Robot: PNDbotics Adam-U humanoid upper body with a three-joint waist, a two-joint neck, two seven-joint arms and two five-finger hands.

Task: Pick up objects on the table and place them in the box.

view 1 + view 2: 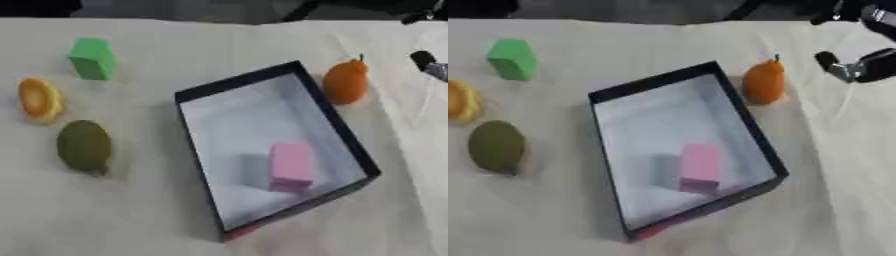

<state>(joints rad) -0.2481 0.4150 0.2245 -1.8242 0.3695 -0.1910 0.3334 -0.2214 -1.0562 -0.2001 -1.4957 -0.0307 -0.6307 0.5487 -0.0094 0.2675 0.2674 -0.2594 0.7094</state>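
A dark box (pixel 194 95) with a white floor lies askew in the middle of the table, and a pink block (pixel 290 166) lies inside near its front end. An orange pear-shaped fruit (pixel 764 83) stands just outside the box's far right wall. On the left are a green block (pixel 92 58), a round orange-yellow piece (pixel 39 99) and an olive-green fruit (pixel 84 146). My right hand (pixel 861 67) comes in at the upper right edge, a short way right of the orange fruit and apart from it, only partly in view. My left hand does not show.
A pale cloth with folds covers the table. A small red bit (pixel 247 231) peeks out under the box's front corner. Dark shapes run along the far edge.
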